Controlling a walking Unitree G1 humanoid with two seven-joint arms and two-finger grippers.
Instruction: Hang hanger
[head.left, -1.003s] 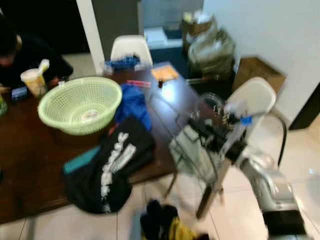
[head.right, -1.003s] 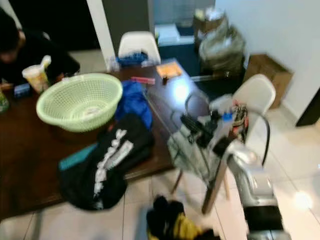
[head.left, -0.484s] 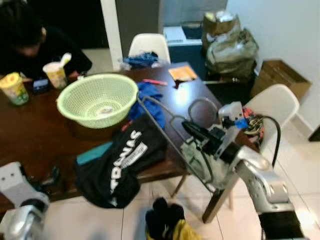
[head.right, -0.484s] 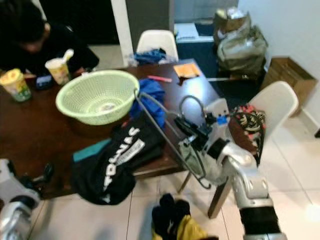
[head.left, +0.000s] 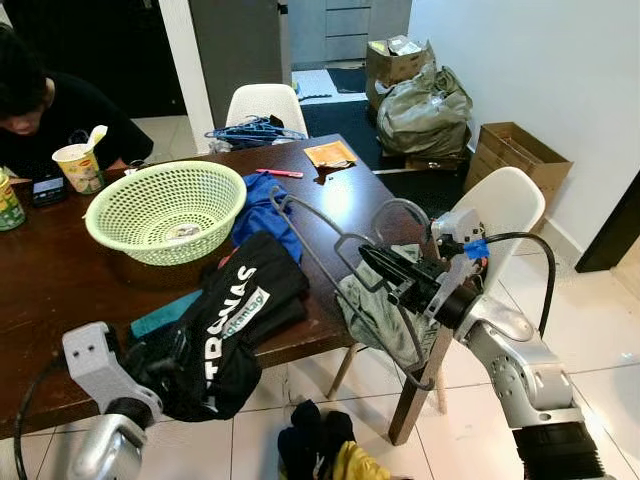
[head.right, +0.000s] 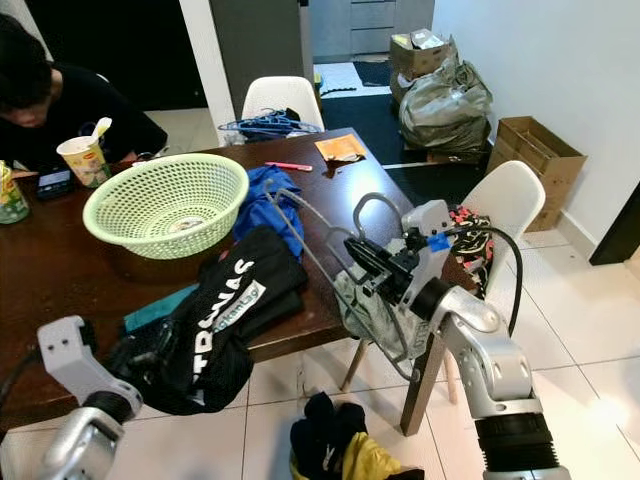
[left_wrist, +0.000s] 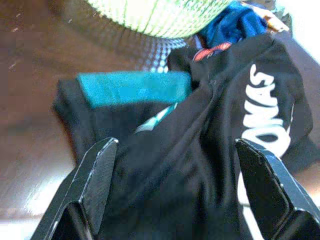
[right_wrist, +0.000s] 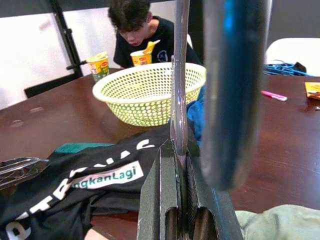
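Note:
My right gripper (head.left: 372, 260) is shut on a grey wire hanger (head.left: 325, 262), holding it in the air over the table's right front corner. The hanger's hook (head.left: 400, 208) curls up beside the wrist. In the right wrist view the hanger wire (right_wrist: 179, 75) runs up from between the closed fingers (right_wrist: 167, 200). A black T-shirt with white lettering (head.left: 230, 320) lies on the dark wooden table (head.left: 40, 290). My left gripper (head.left: 178, 352) is open just above the shirt's near edge; its fingers (left_wrist: 95, 175) straddle the black fabric (left_wrist: 200, 165).
A green mesh basket (head.left: 165, 210) and blue cloth (head.left: 268, 205) sit on the table. A person (head.left: 50, 110) sits at the far left with cups. White chairs (head.left: 510, 205) stand to the right and behind. Clothes (head.left: 320, 450) lie on the floor.
The camera has shifted and steadied. My left arm has moved into view and reached down to the black shirt. The right gripper still holds the hanger.

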